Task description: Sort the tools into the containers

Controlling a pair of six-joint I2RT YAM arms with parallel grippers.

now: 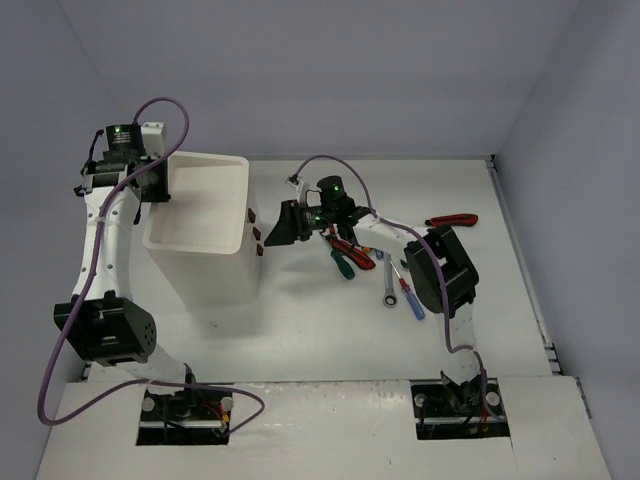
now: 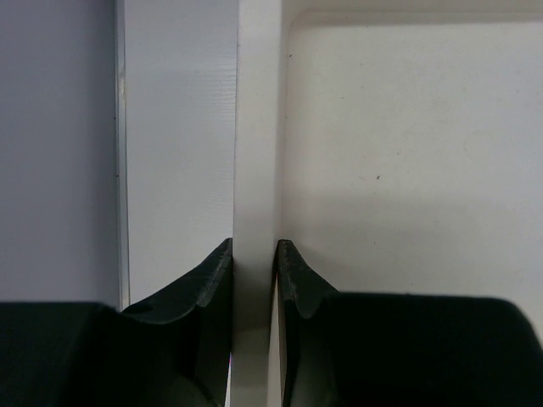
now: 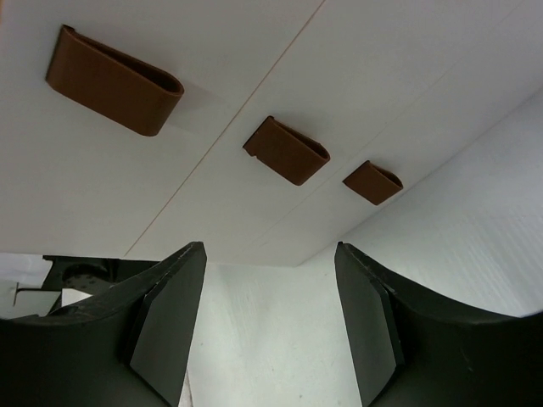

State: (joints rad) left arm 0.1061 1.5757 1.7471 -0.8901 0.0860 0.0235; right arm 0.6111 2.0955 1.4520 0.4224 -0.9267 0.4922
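Left jaws clenched on the rim of the white box (image 1: 215,270), which stands on the worktop (image 1: 320,330). Right jaws released, empty, facing the drawer handles (image 3: 287,150), not touching. Tools (image 1: 352,254) lie just behind them.

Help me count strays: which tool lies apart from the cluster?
The red-handled tool, alone near the right wall; the other tools crowd beside the right arm.

White tubular links and bulky black joint housings on left arm (image 1: 105,235) and right arm (image 1: 395,232). Purple cables (image 1: 165,105) looped alongside, green lights (image 1: 118,128) near wrists. Black curved fingers (image 3: 188,263) with flat grey pads (image 3: 165,335) on right gripper (image 3: 270,331).
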